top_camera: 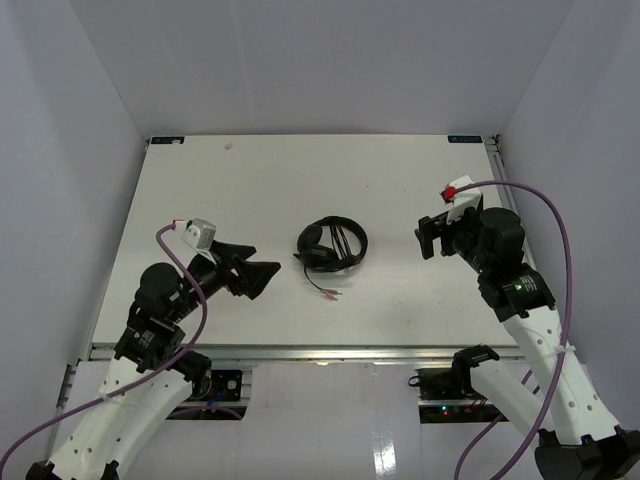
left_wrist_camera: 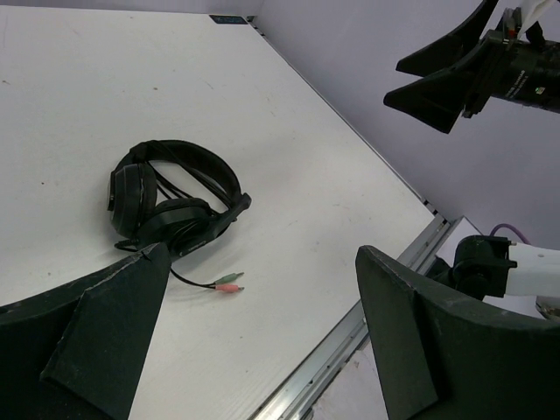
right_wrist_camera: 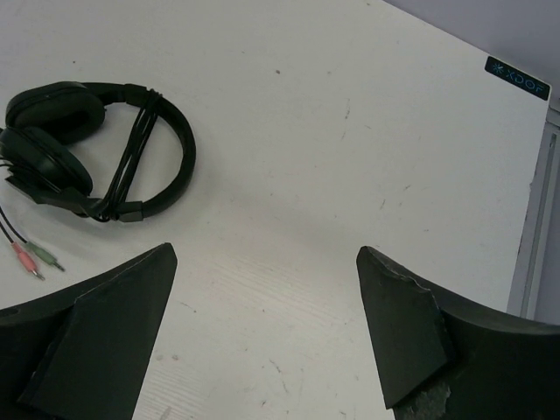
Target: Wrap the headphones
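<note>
well inside the table edges [top_camera: 300, 340], headphones [top_camera: 320, 252]

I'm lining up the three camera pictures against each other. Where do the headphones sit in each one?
Top external: headphones near the picture's centre.
Left wrist: left of centre.
Right wrist: upper left corner.
Shared landmark: the pink and green plugs at the cord's end, just below the earcups in every view.

Black headphones [top_camera: 320, 257] lie near the middle of the white table [top_camera: 250, 180].
</note>
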Controlling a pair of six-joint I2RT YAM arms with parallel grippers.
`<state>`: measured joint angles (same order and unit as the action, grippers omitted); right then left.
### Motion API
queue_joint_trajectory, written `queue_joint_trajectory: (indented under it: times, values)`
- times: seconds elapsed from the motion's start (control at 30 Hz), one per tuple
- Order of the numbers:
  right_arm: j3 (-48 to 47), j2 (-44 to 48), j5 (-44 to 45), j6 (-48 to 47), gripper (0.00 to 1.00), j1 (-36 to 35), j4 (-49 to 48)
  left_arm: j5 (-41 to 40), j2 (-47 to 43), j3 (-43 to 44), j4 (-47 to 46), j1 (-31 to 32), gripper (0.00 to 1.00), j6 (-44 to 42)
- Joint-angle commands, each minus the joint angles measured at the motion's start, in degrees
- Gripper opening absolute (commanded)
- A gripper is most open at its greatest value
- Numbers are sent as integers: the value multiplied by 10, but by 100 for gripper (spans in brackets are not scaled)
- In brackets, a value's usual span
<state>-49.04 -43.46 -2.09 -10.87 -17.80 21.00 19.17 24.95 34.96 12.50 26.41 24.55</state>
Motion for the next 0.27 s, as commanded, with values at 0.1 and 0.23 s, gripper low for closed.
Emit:
queue_joint_trajectory:
  times: [0.1, 0.23]
  values:
    - [-4, 31, 17, 14, 90, 6, -10, -4, -9, -2, 15, -1, 98, 11]
    - [-3, 34, 11, 14, 90, 7, -10, -11, -13, -2, 21, -2, 98, 6]
